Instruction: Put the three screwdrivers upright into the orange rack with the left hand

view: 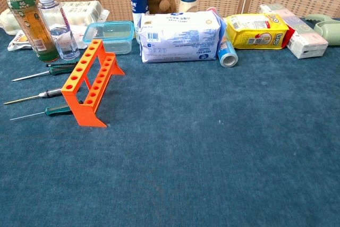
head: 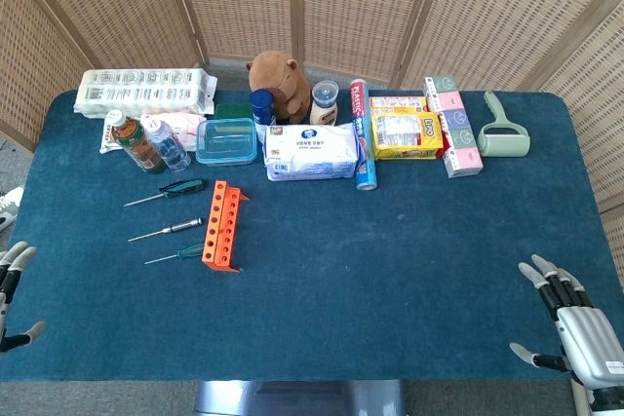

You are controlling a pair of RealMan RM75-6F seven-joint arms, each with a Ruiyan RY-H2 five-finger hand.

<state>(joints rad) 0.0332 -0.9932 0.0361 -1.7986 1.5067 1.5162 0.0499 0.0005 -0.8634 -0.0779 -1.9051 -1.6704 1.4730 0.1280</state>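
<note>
The orange rack (head: 222,226) (view: 91,81) stands on the blue table, left of centre, its holes empty. Three screwdrivers lie flat just left of it, tips pointing left: a dark green-handled one (head: 165,192) (view: 45,70) farthest back, a silver-handled one (head: 166,232) (view: 33,97) in the middle, and a green-handled one (head: 175,254) (view: 42,112) nearest, its handle touching the rack's foot. My left hand (head: 12,289) hovers open at the table's front left edge, well away from them. My right hand (head: 575,328) is open at the front right corner. Neither hand shows in the chest view.
Along the back stand two bottles (head: 146,141) (view: 32,19), a clear lidded box (head: 226,140) (view: 110,35), an egg carton (head: 146,91), a plush toy (head: 278,85), a white wipes pack (head: 312,151) (view: 179,36), a yellow packet (head: 406,133) (view: 256,30) and a lint roller (head: 503,128).
</note>
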